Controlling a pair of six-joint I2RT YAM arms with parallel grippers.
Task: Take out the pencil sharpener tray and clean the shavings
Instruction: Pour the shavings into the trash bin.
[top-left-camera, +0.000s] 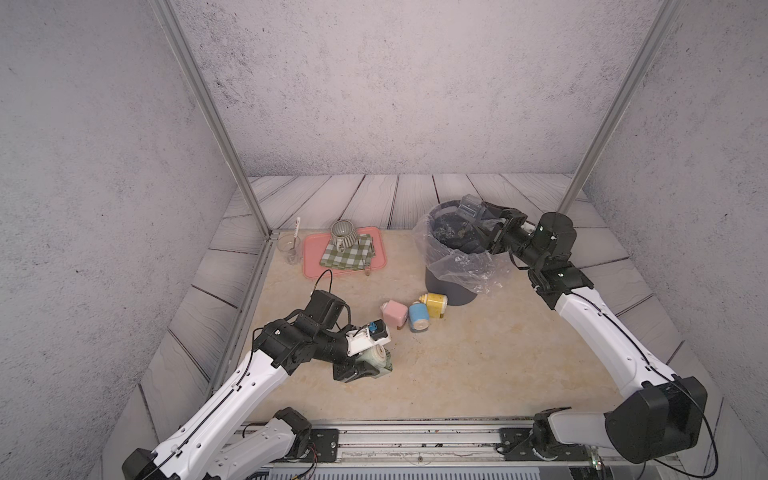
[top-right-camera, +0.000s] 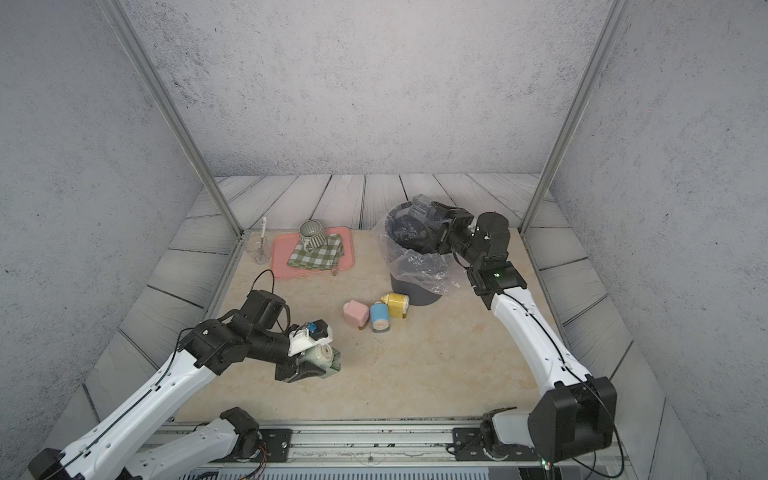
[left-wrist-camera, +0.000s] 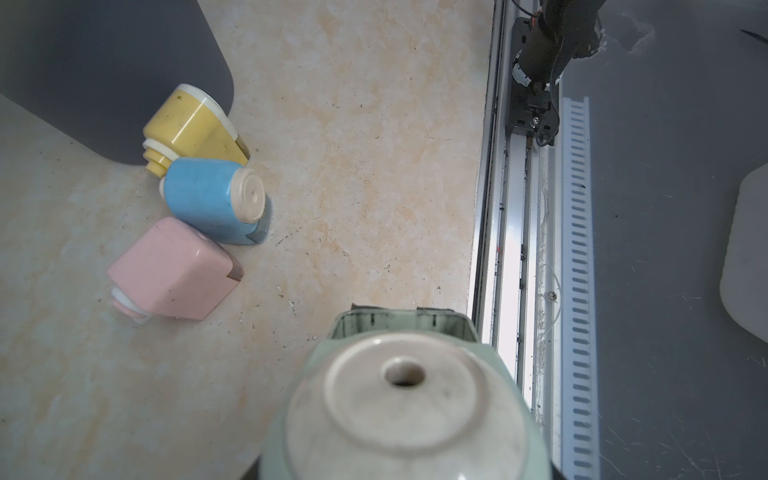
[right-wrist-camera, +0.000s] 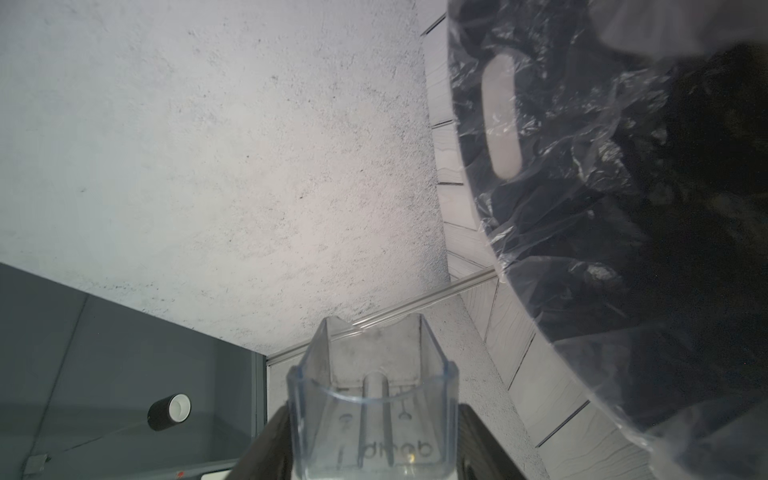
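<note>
Right gripper (top-left-camera: 483, 224) clamped the clear tray (right-wrist-camera: 374, 395) by the bin (top-left-camera: 449, 286) rim; tray tilted. Left gripper (top-left-camera: 365, 370) closed round the green sharpener (top-left-camera: 376, 356).

A pale green sharpener (left-wrist-camera: 399, 415) fills the frame's lower middle; a yellow sharpener (left-wrist-camera: 189, 124), blue sharpener (left-wrist-camera: 203, 203) and pink sharpener (left-wrist-camera: 170, 270) cluster at left on the counter (left-wrist-camera: 353, 145).

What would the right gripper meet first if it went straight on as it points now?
Likely the back wall: the right gripper, holding the clear tray, points past the bin; nothing nearer shows, though depth is unclear.
</note>
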